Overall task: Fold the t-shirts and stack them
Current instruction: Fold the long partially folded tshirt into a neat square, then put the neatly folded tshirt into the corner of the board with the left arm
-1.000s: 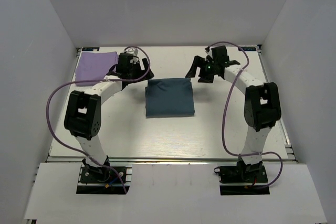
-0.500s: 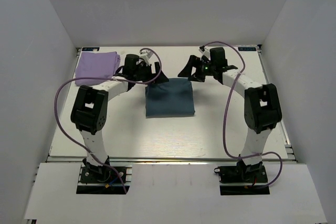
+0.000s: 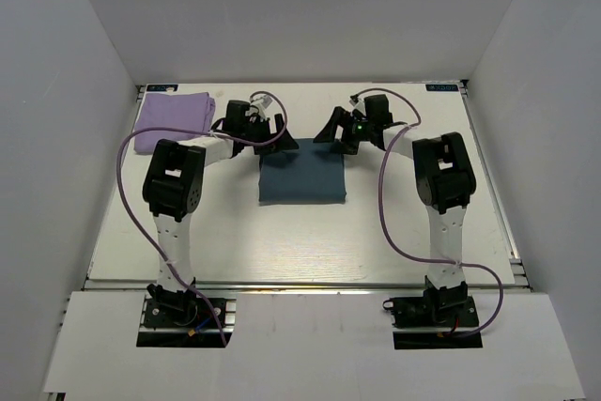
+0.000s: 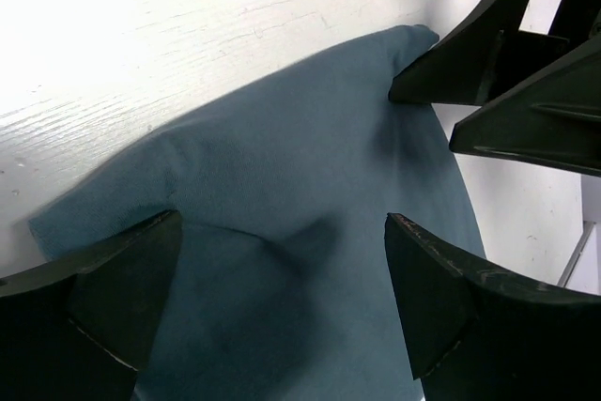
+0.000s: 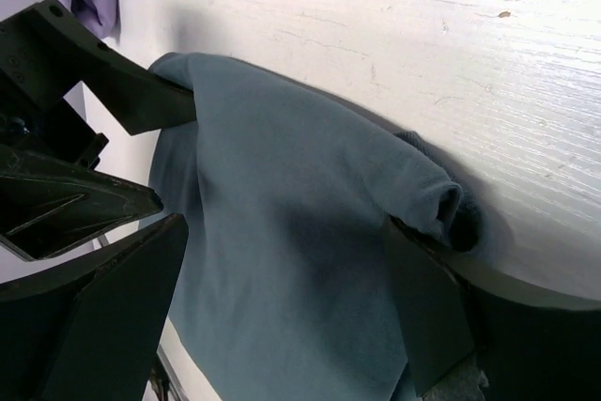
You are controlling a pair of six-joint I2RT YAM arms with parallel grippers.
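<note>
Though sticker [image 3: 444, 87] unreadable, tools [image 4: 282, 265] [image 5: 286, 279] seemingly on t-shirt [image 3: 302, 176]

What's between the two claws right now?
Only the far edge of the blue tee runs from the left claw to the right claw. The top view shows it, and both wrist views agree.

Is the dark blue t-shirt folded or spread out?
Folded: the dark blue t-shirt lies as a compact rectangle, no sleeves showing.
</note>
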